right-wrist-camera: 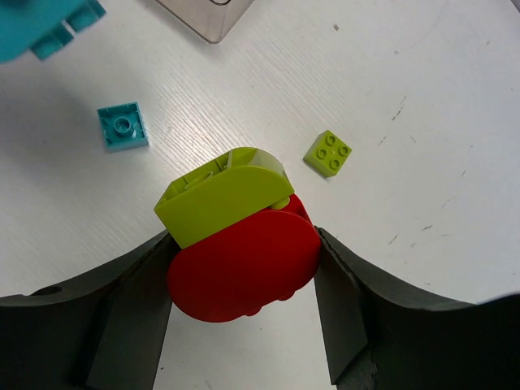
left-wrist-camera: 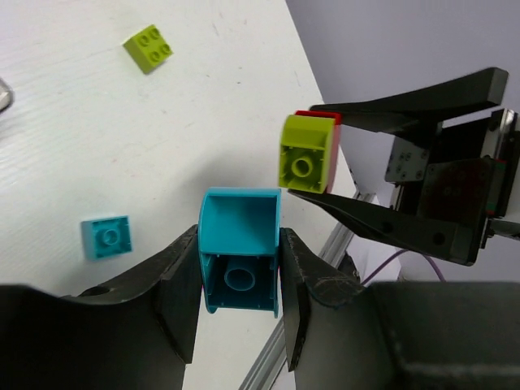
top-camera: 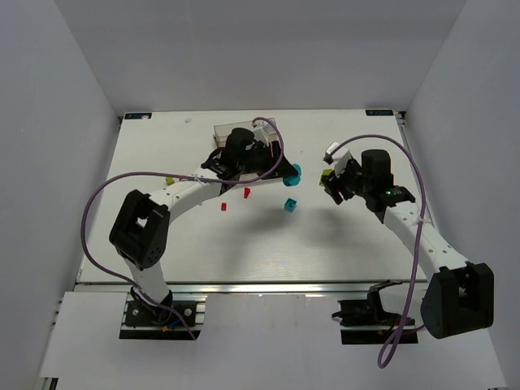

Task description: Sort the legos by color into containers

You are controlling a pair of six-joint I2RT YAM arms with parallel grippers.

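My left gripper [top-camera: 290,174] [left-wrist-camera: 240,248] is shut on a cyan brick [left-wrist-camera: 241,244], held above the table's middle. My right gripper [top-camera: 330,182] [right-wrist-camera: 244,248] is shut on a red brick [right-wrist-camera: 244,272] with a yellow-green brick [right-wrist-camera: 219,195] stuck on it; the pair also shows in the left wrist view [left-wrist-camera: 307,153], just right of the cyan brick. The clear containers [top-camera: 227,130] stand at the back, mostly hidden behind the left arm; one corner shows in the right wrist view [right-wrist-camera: 207,16]. A loose cyan brick [top-camera: 288,205] [right-wrist-camera: 123,127] and a yellow-green brick [right-wrist-camera: 328,153] lie below the grippers.
Two small red bricks [top-camera: 246,192] [top-camera: 223,207] lie under the left forearm. Another yellow-green brick [top-camera: 169,180] lies at the left. White walls enclose the table on three sides. A purple cable loops over each arm.
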